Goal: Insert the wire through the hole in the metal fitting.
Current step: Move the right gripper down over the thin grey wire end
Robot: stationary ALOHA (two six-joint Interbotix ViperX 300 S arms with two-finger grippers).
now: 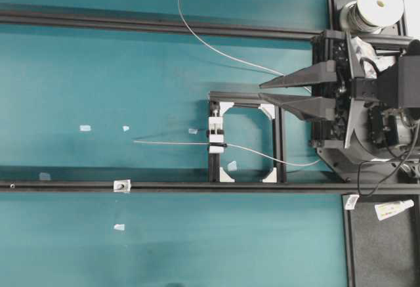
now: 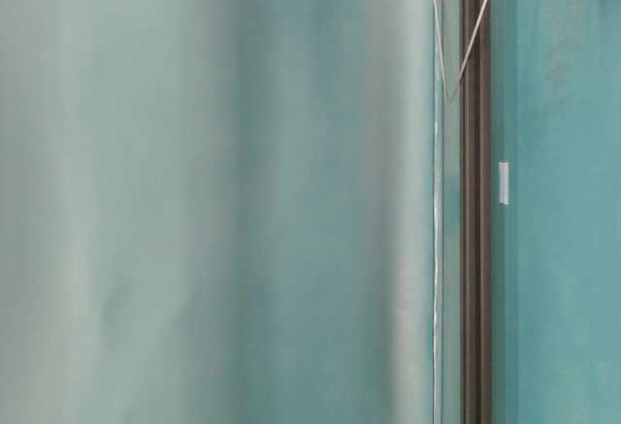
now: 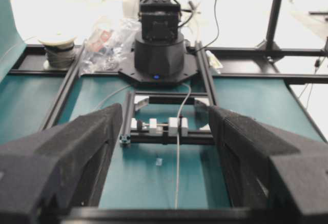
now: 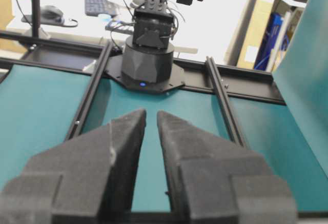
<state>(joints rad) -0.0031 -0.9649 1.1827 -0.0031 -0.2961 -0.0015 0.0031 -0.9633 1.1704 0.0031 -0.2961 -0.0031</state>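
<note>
The thin silvery wire [image 1: 170,143] lies on the teal mat. Its straight free end points left, and the wire passes through a white clamp block [image 1: 216,134] on a black frame. The metal fitting [image 1: 122,185], a tiny square silvery piece, sits on the long black rail below and left of the wire's end. My right gripper [image 1: 261,91] hovers above the frame's upper right, narrowly open, with only mat showing between its pads [image 4: 151,113]. The left gripper [image 3: 165,108] is out of the overhead view. It stands open, and the wire [image 3: 177,172] runs along the mat between its fingers, untouched.
A square black frame [image 1: 279,144] carries the clamp. A wire spool [image 1: 379,3] stands at the back right, and a long loop of wire runs from it. Pale tape scraps [image 1: 85,128] dot the mat. A small tube [image 1: 394,209] lies at the right. The black rail [image 1: 197,186] crosses the mat.
</note>
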